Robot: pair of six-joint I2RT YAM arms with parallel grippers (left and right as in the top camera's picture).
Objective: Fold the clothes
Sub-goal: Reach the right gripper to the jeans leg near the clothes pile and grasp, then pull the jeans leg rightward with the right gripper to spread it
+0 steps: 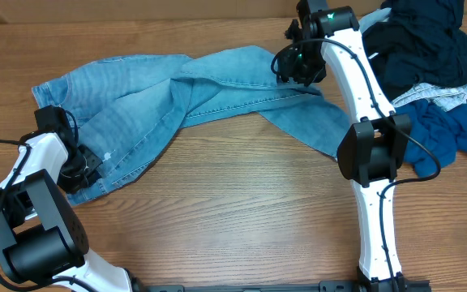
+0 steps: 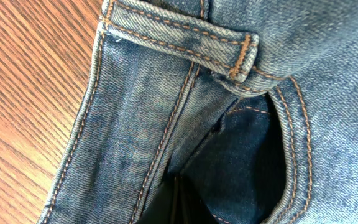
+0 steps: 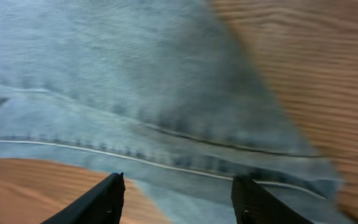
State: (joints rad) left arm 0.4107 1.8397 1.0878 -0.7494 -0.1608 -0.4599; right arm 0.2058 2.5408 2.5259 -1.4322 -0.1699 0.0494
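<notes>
Light blue denim jeans (image 1: 136,97) lie across the back of the table, waist at the left, legs running right. My left gripper (image 1: 82,166) rests at the waist's near edge. In the left wrist view its dark fingers (image 2: 179,208) are pressed together, shut on the jeans (image 2: 135,124) beside a belt loop and a pocket opening. My right gripper (image 1: 298,69) hovers over a jeans leg. Seen from the right wrist, it (image 3: 180,186) stands open just above the blurred leg seam (image 3: 135,81), with nothing between its fingers.
A pile of black and dark blue clothes (image 1: 424,40) sits at the back right, with a blue fabric piece (image 1: 460,130) below it. The right arm's elbow (image 1: 371,150) hangs over the leg's end. Bare wooden table (image 1: 242,203) lies in front.
</notes>
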